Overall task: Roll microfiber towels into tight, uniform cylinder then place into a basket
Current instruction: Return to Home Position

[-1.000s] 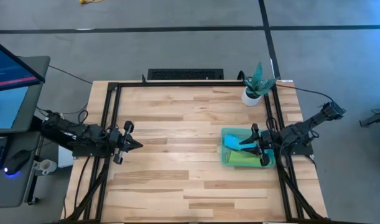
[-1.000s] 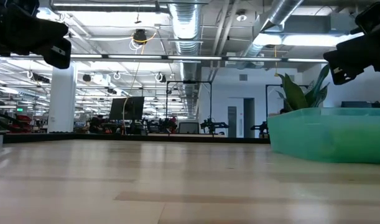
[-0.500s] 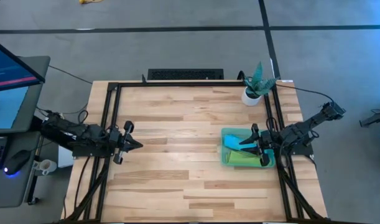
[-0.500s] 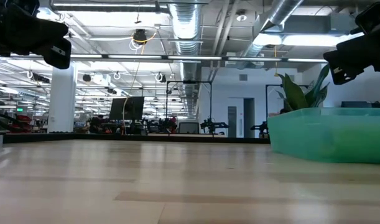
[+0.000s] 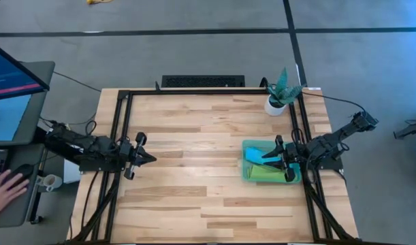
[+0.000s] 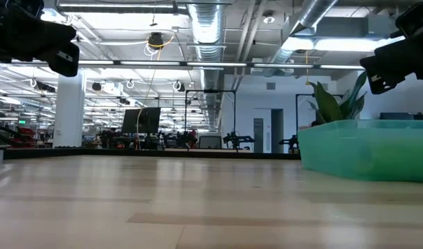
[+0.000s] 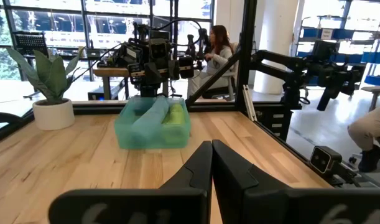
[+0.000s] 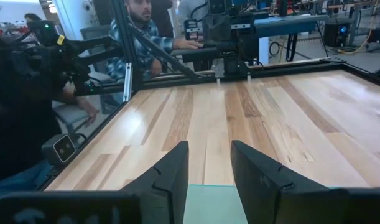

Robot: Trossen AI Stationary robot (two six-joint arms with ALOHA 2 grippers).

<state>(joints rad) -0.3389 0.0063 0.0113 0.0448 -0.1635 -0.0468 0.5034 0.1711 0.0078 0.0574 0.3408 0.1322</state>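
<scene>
High view shows you both rolled microfiber towels [image 5: 253, 154], turquoise and lime, inside the translucent green plastic basket [image 5: 245, 169]; right end effector [image 5: 269, 160] above it, parted, empty; left end effector [image 5: 152, 158] closed, empty

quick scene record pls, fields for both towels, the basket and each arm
blue towel: rolled, lying in the basket on the side nearer the potted plant
green towel: rolled, in the basket beside the blue towel
basket: on the table's right side, near the potted plant
left end effector: shut, empty, over the table's left side
right end effector: open, empty, above the basket
</scene>
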